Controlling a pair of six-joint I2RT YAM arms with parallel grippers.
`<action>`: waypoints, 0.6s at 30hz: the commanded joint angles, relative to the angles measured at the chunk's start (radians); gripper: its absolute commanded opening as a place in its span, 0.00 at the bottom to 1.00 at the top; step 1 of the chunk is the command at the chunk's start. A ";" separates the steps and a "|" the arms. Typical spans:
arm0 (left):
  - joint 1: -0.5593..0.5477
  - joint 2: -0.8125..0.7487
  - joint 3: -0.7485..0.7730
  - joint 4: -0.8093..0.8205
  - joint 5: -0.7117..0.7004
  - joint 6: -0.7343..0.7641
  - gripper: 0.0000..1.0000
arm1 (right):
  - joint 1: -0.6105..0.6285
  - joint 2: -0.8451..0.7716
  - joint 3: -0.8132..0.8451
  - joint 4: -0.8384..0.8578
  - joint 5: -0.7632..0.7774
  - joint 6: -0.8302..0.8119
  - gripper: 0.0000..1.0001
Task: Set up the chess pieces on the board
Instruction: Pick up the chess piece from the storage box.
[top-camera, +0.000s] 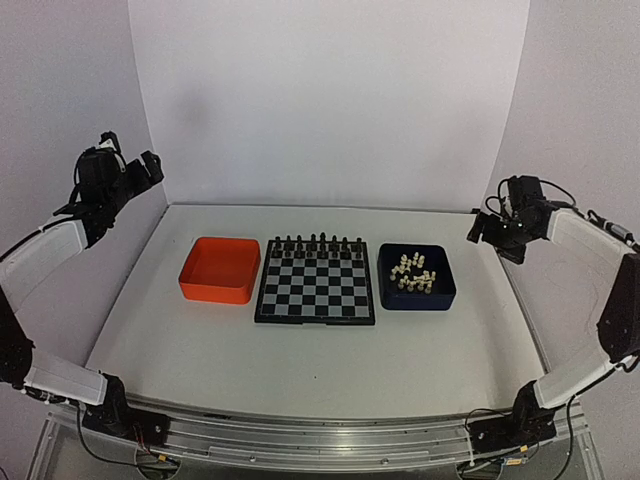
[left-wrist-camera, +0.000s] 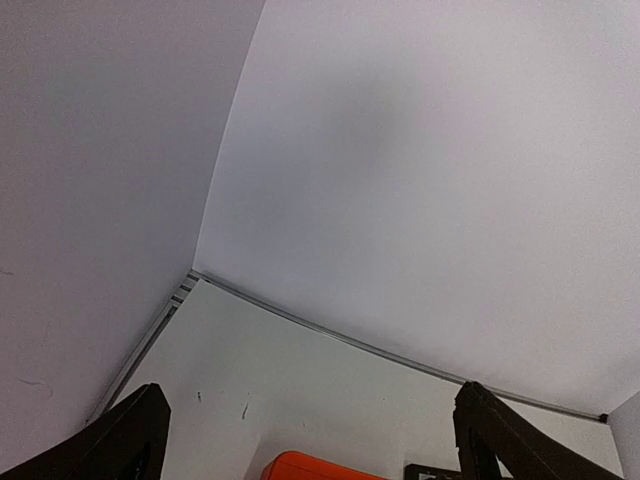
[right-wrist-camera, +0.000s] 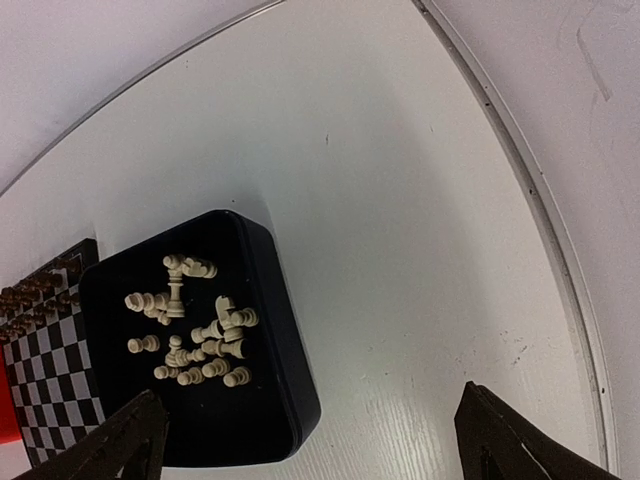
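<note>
The board (top-camera: 316, 287) lies mid-table with tiny black pieces (top-camera: 316, 243) lined along its far rows. Several cream-white chess pieces (top-camera: 413, 273) lie jumbled in the dark blue tray (top-camera: 440, 297) to its right; they also show in the right wrist view (right-wrist-camera: 195, 330), with the board's corner (right-wrist-camera: 45, 350) at the left. My left gripper (top-camera: 150, 166) is raised high at the far left, open and empty. My right gripper (top-camera: 478, 230) hovers high at the far right of the blue tray, open and empty, its fingertips (right-wrist-camera: 500, 440) wide apart.
An orange tray (top-camera: 220, 269) stands left of the board and looks empty; its edge shows in the left wrist view (left-wrist-camera: 320, 466). White walls enclose the table at the back and sides. The arm bases sit at the near edge.
</note>
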 joint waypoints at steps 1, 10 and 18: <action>0.000 0.026 0.037 0.071 -0.003 -0.007 1.00 | 0.013 0.040 0.095 0.003 -0.124 0.003 0.98; -0.001 0.073 0.013 0.172 0.001 -0.043 1.00 | 0.235 0.268 0.309 -0.075 -0.018 -0.090 0.98; -0.001 0.127 0.009 0.212 0.007 -0.057 1.00 | 0.353 0.492 0.481 -0.152 0.130 -0.113 0.83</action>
